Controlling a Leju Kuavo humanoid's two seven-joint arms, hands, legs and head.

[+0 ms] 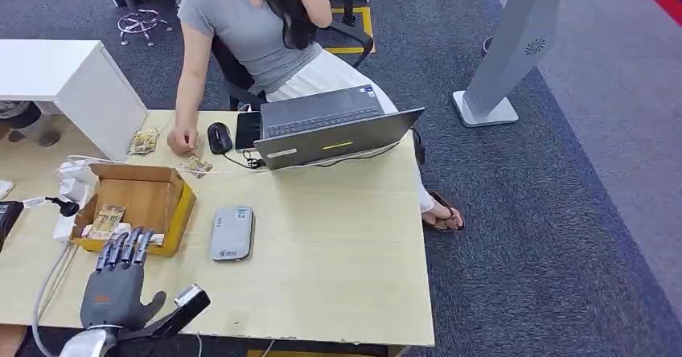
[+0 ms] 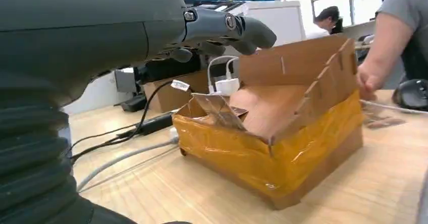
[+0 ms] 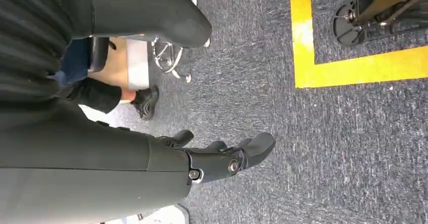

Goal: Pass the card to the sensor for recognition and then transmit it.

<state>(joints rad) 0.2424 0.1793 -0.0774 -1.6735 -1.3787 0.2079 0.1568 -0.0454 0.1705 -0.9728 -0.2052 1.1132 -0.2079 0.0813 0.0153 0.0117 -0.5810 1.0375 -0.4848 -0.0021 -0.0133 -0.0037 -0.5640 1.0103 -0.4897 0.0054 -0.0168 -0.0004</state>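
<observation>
An open cardboard box (image 1: pixel 182 207) with yellow tape stands on the left of the wooden table. A patterned card (image 1: pixel 107 220) lies inside it and leans against the inner wall (image 2: pixel 219 110). My left hand (image 1: pixel 119 281) hovers just short of the box's near side, fingers straight and apart, holding nothing; its fingertips (image 2: pixel 237 30) reach over the box wall (image 2: pixel 282 158). A grey-white sensor pad (image 1: pixel 232 233) lies flat on the table right of the box. My right hand (image 3: pixel 222 161) hangs beside my body over the carpet, loosely open and holding nothing.
A person sits across the table, one hand (image 1: pixel 183 140) resting near loose cards (image 1: pixel 195 165) and a mouse (image 1: pixel 219 137). An open laptop (image 1: pixel 334 128) stands at the table's far edge, toward the right. Cables and a charger (image 1: pixel 72 188) lie left of the box. A white cabinet (image 1: pixel 72 84) adjoins the table.
</observation>
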